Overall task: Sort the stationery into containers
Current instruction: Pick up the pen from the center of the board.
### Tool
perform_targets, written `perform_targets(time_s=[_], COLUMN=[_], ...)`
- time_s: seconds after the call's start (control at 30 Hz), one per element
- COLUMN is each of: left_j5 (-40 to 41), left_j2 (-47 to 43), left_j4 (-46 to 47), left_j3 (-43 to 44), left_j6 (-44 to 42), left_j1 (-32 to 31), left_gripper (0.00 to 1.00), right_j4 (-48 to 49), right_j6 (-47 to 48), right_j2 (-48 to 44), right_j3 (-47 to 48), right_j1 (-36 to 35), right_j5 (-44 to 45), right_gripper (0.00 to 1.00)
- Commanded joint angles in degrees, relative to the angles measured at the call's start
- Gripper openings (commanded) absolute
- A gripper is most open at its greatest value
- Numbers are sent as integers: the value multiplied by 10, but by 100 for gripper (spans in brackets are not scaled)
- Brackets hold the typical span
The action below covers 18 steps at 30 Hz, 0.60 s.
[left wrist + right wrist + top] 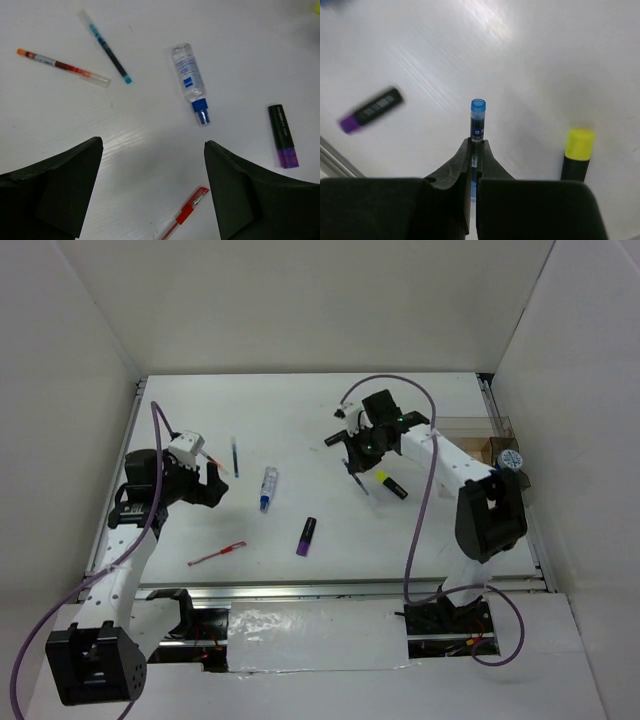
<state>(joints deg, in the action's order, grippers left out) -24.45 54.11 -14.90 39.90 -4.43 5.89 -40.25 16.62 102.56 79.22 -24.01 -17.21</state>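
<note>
My right gripper (475,145) is shut on a thin blue pen (478,116), whose capped end sticks out past the fingertips above the table. In the top view this gripper (360,466) is just left of a yellow-ended highlighter (392,484), which also shows in the right wrist view (579,150). My left gripper (150,160) is open and empty over a red pen (187,212). Beyond it lie a white-blue tube (190,75), a blue pen (107,45), an orange-red pen (62,65) and a purple-ended highlighter (283,136). A clear container (470,424) stands at the far right.
A blue-white tape roll (512,458) sits beside the container at the right edge. White walls enclose the table on three sides. In the top view the purple highlighter (307,536) and the red pen (217,553) lie near the front edge.
</note>
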Motion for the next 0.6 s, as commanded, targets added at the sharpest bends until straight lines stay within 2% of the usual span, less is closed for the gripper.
perform_targets(time_s=[0.0, 0.03, 0.07, 0.1, 0.27, 0.43, 0.57], left_j5=[-89, -105, -111, -115, -97, -114, -116], left_j2=[-12, -13, -12, -12, 19, 68, 103], left_j4=[34, 43, 64, 74, 162, 234, 265], left_j3=[11, 10, 9, 9, 30, 51, 72], left_j6=[27, 39, 89, 110, 234, 355, 391], left_j1=[-22, -32, -54, -77, -178, -201, -219], left_gripper=[94, 94, 94, 93, 92, 92, 93], right_j4=[80, 99, 121, 175, 326, 374, 384], right_j6=[-143, -205, -235, -295, -468, -564, -581], right_j2=[-84, -105, -113, -137, -182, -177, -168], right_j3=[28, 17, 7, -7, -95, -122, -107], right_j1=[23, 30, 37, 49, 76, 72, 49], right_j5=[-89, -100, -125, -138, -192, -215, -217], right_gripper=[0, 0, 0, 0, 0, 0, 0])
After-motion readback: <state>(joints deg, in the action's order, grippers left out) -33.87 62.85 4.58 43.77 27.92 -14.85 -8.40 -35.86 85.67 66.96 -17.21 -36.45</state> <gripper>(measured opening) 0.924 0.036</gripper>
